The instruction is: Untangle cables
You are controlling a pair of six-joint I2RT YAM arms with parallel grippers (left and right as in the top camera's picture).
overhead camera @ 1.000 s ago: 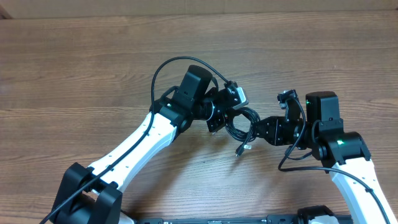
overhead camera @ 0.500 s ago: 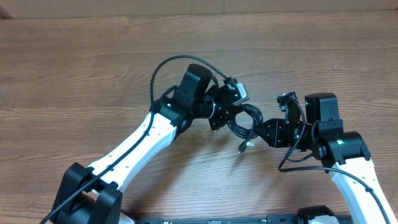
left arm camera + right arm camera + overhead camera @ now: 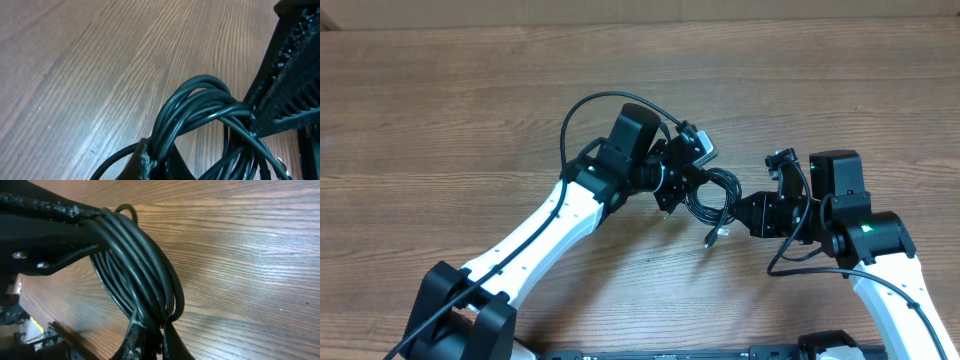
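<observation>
Both our left fingers [image 3: 143, 161] and right fingers [image 3: 136, 336] clench the coiled bundle of thin black cables [image 3: 712, 193], so we judge a letting-go by the right fingers comes next.

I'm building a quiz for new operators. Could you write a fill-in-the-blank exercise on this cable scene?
The cables are coloured ___. The bundle sits ___ the left gripper and the right gripper. Both grippers are ___ on it. The table is made of ___.
Missing words: black; between; shut; wood.
</observation>
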